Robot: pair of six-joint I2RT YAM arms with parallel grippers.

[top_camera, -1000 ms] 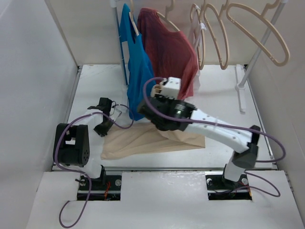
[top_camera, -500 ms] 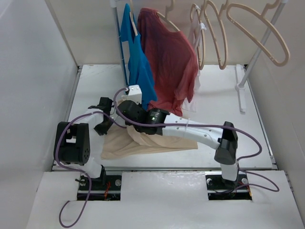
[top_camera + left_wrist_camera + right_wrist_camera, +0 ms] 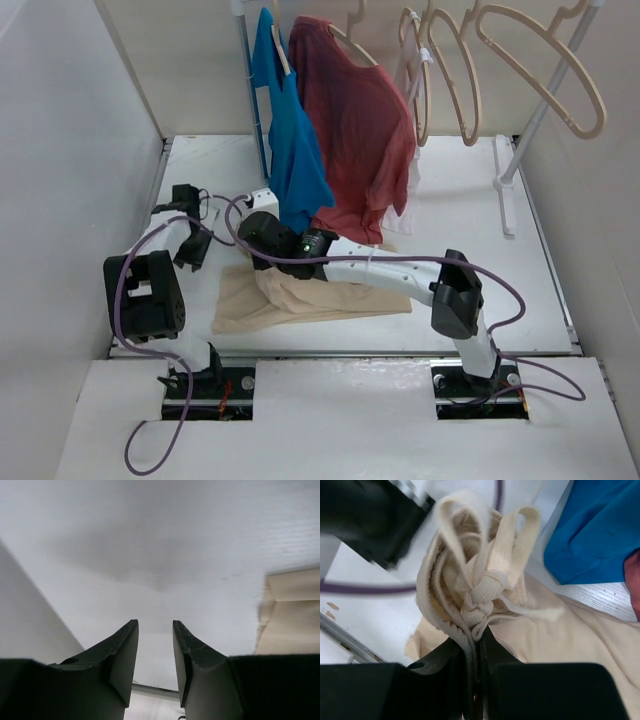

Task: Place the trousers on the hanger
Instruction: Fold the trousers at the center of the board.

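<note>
The beige trousers (image 3: 330, 300) lie crumpled on the white table, near the front. My right gripper (image 3: 255, 240) is shut on their waistband at its left end. In the right wrist view the right gripper (image 3: 475, 635) pinches the ribbed waistband edge (image 3: 445, 610) just below the knotted drawstring (image 3: 482, 597). My left gripper (image 3: 192, 255) is open and empty, left of the trousers and apart from them. In the left wrist view the left gripper (image 3: 155, 625) faces bare table, with the trousers' edge (image 3: 292, 610) at the right. Empty pale tan hangers (image 3: 450, 85) hang on the rack at the back right.
A red T-shirt (image 3: 355, 130) and a blue shirt (image 3: 290, 150) hang at the back centre, just above my right wrist. A white rack pole (image 3: 530, 120) slants to its foot at the back right. White walls close in both sides.
My right arm has swung left and stretched out, dragging the trousers' waistband leftward. My left gripper has drawn back to the left, away from the cloth.
</note>
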